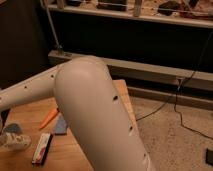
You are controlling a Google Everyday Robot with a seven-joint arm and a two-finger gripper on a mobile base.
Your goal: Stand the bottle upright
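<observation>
The bottle (pixel 15 141), small and white with reddish print, lies on its side at the lower left of the wooden table (pixel 125 92). My white arm (pixel 95 115) fills the middle of the view. Its forearm (pixel 27 87) runs off past the left edge. The gripper is out of view beyond that edge and is partly open. No part of it touches the bottle in what shows.
An orange carrot (pixel 48 118) lies near a small dark blue-grey piece (pixel 61 125). A flat black-edged pack (pixel 42 148) rests right of the bottle, and a blue cup (pixel 12 129) sits just behind it. A dark shelf unit (pixel 130 40) stands beyond the table. Cables (pixel 185 112) trail on the floor at right.
</observation>
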